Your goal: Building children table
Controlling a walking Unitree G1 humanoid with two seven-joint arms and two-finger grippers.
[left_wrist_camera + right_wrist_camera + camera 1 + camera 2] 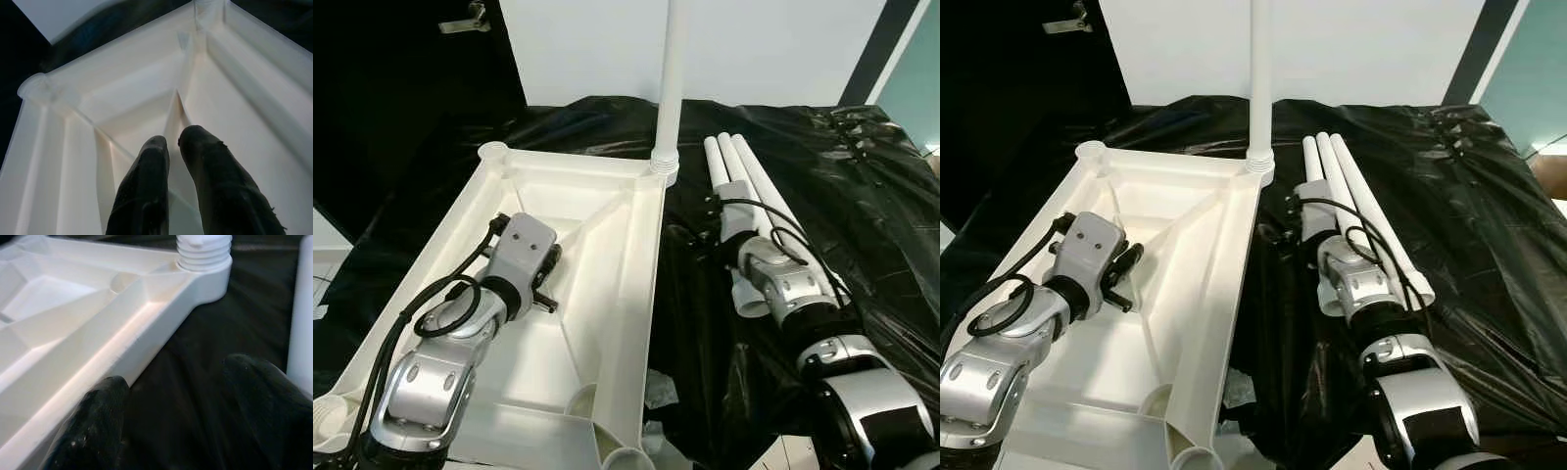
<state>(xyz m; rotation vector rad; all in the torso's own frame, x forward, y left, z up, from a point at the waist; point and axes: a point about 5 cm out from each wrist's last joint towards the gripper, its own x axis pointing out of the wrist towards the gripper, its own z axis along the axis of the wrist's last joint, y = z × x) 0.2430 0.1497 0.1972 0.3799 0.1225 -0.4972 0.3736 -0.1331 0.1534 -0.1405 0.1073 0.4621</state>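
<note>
Black plastic sheet point(862, 186) covers the surface. White tabletop point(607, 211) lies upside down on it, one leg point(671, 78) screwed upright in the far corner. Three loose legs point(754, 186) lie beside. Left pincer point(173, 142) inside tabletop, fingers nearly together, empty. Right pincer point(176, 382) apart beside the rim.

The upright table leg point(671, 88) runs out past the top edge, its upper end unseen; the tabletop's point(636, 255) near corner is cut off below, and the right arm point(773, 274) covers the near ends of the loose legs point(744, 176)
</note>
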